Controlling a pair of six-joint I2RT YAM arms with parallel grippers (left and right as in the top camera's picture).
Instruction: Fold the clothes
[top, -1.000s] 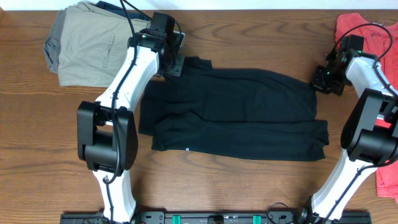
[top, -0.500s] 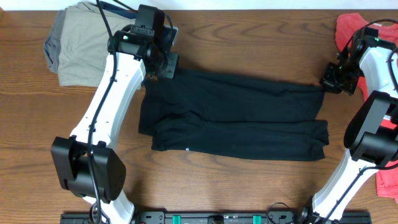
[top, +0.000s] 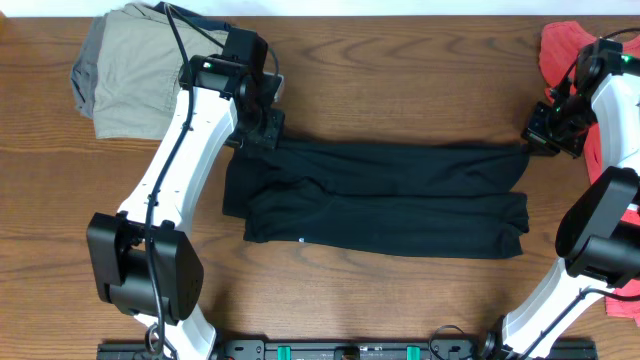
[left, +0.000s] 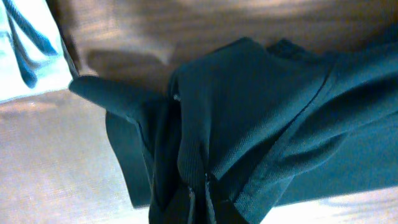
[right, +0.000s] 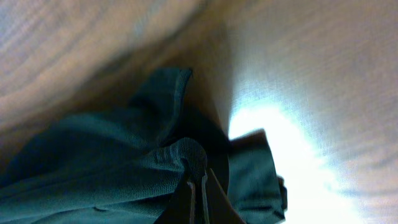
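Across the middle of the table (top: 400, 300), the clothes (top: 380, 205) are lying lengthwise, with the near leg flat on the wood and the far leg held at its two ends. I am keeping the left gripper (top: 255, 135) clamped on the far corner at the left end and the right gripper (top: 543, 140) clamped on the far corner at the right end. Both wrist views are showing black fabric pinched between closed fingers. I am holding it this way, I think, so the far edge is staying taut for carrying over the near leg. Compared with one second ago, this edge is now running straighter and closer to me. The right gripper is standing further out toward the coral-red top (top: 562, 45), and the left gripper is sitting nearer to me.
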